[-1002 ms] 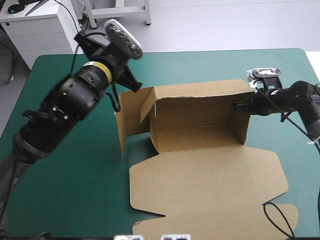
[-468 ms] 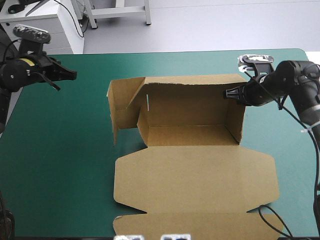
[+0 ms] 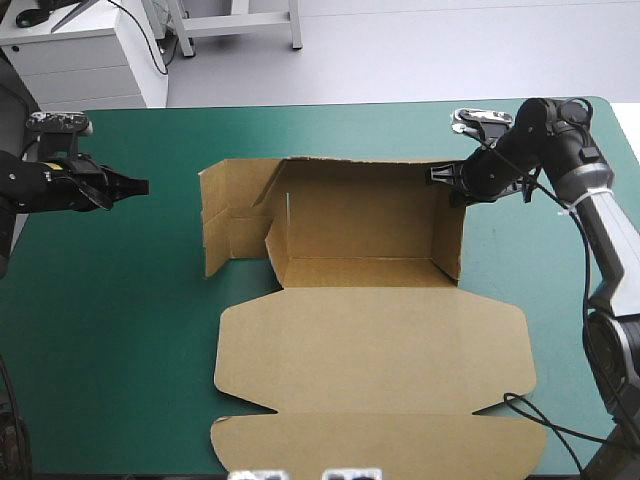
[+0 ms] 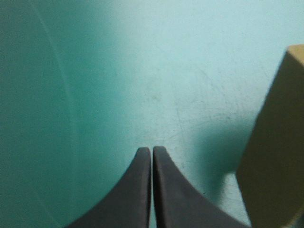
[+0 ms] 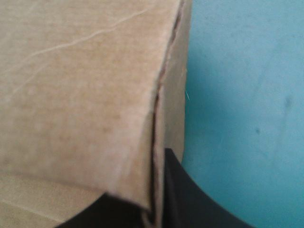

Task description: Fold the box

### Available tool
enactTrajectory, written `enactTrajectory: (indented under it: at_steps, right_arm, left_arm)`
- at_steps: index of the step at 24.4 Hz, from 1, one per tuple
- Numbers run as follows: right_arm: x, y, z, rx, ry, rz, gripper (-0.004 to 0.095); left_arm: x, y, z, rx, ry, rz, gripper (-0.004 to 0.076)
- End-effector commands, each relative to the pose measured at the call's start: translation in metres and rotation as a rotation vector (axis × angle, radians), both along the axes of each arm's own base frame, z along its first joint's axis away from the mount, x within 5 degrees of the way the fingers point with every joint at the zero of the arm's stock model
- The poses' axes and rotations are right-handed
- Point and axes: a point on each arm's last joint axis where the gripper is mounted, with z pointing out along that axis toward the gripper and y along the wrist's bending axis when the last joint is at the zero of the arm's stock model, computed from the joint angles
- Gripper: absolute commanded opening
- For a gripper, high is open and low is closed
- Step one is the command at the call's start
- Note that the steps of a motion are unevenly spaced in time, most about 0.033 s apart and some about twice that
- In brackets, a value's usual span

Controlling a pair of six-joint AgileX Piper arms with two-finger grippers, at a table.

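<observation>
Left gripper (image 3: 143, 186): fingers (image 4: 140, 190) pressed together, empty, clear of the box (image 3: 355, 225).
Right gripper (image 3: 440, 177): fingers pinching the box's right wall.

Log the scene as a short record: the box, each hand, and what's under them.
box: brown, half formed; back and right walls raised, left wall splayed outward, lid flat toward the near edge
right hand: shut on the box, at the right wall's far top corner
left hand: shut, empty, left of the box, apart from it
surface: teal-green cover
</observation>
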Motion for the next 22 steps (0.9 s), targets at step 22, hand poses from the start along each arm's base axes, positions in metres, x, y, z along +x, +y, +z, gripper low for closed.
enactTrajectory:
  at_steps: [22]
  right_arm:
    - [0.002,0.003,0.049,-0.004,-0.368,0.021,0.0341]
  left_arm:
    - [-0.011,-0.009,0.012,-0.075,-0.039,-0.032,-0.0008]
